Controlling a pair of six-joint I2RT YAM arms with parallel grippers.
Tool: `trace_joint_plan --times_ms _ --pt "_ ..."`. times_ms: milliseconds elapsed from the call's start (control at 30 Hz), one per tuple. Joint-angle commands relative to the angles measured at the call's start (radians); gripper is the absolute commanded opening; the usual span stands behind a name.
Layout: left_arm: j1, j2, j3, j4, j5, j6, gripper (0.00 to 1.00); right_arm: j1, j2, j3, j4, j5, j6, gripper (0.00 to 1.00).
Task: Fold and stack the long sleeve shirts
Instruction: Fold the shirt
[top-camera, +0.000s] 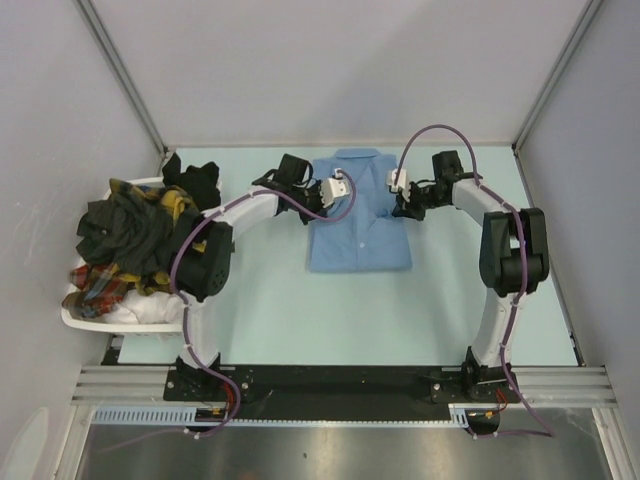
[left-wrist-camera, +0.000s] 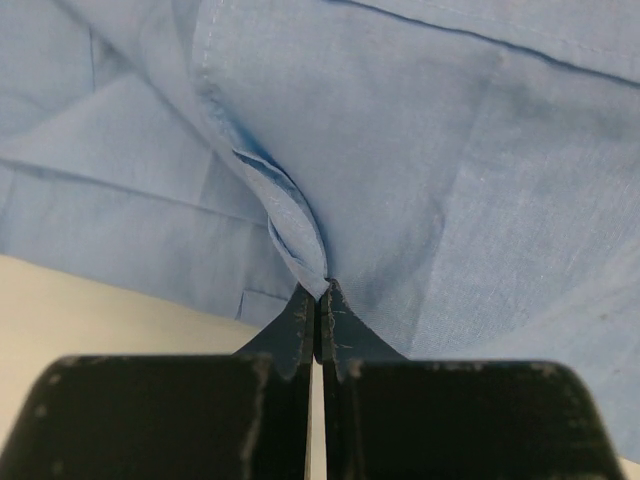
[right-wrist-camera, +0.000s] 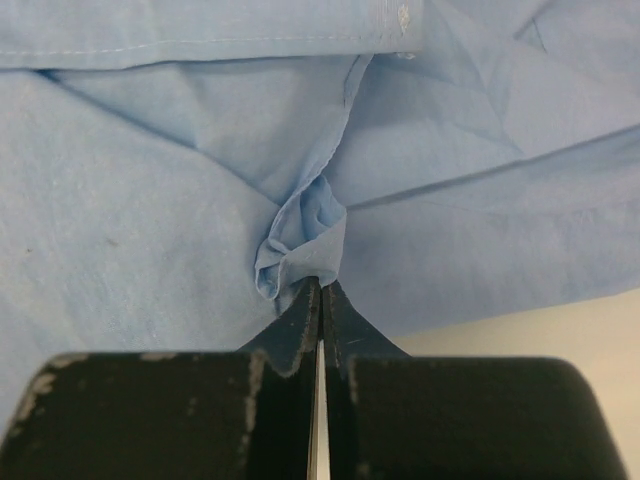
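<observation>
Left of the light blue shirt (top-camera: 358, 240): white basket (top-camera: 72, 312) with the other shirts (top-camera: 130, 235) heaped in it, dark and plaid, none folded. Well apart from the blue one.

Left gripper (left-wrist-camera: 320, 292): jaws closed, pinching a small pleat on the blue shirt's left edge, in the collar half. Cloth bunches right at the tips. Bare table (left-wrist-camera: 90, 320) shows just outside that edge.

Blue shirt: flat on the table, midway between the two arms. Sides look tucked in already, so it reads as a rectangle. Long axis runs away from the arm bases, collar at the far end, hem at the near end.

Right gripper (right-wrist-camera: 320, 285): jaws closed too, clamped on a puckered bit of the shirt's right edge, roughly level with the left pinch.

Key relation: the two pinches face each other across the shirt's short axis, so neither arm is nearer; each has its own side. My read: next is a release, both jaws opening to let go of the shirt. Tips need to move in step or the shirt skews. Both pinches look thin and could slip.
</observation>
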Motion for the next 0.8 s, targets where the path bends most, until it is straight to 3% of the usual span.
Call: trace_joint_plan --times_ms 0,500,533,567,633,667,733,767 --pt "0.015 0.041 0.091 -0.024 -0.034 -0.035 0.00 -0.014 0.053 0.082 0.089 -0.018 0.075 0.00" --pt "0.018 0.136 0.207 -0.074 -0.108 -0.055 0.06 -0.011 0.093 0.105 0.180 0.054 0.161 0.00" --pt "0.018 0.138 0.207 -0.079 -0.106 -0.055 0.07 -0.010 0.091 0.107 0.174 0.074 0.170 0.03" --pt "0.018 0.138 0.210 -0.091 -0.106 -0.055 0.12 -0.011 0.087 0.107 0.172 0.084 0.182 0.13" --pt "0.018 0.139 0.212 -0.099 -0.112 -0.055 0.16 -0.019 0.068 0.105 0.158 0.114 0.222 0.20" --pt "0.018 0.139 0.213 -0.099 -0.115 -0.060 0.19 -0.030 0.061 0.105 0.157 0.126 0.239 0.35" --pt "0.018 0.138 0.226 -0.103 -0.123 -0.076 0.25 -0.045 0.031 0.125 0.122 0.153 0.305 0.46" --pt "0.022 0.135 0.227 -0.105 -0.119 -0.084 0.34 -0.053 0.022 0.139 0.103 0.157 0.328 0.54"
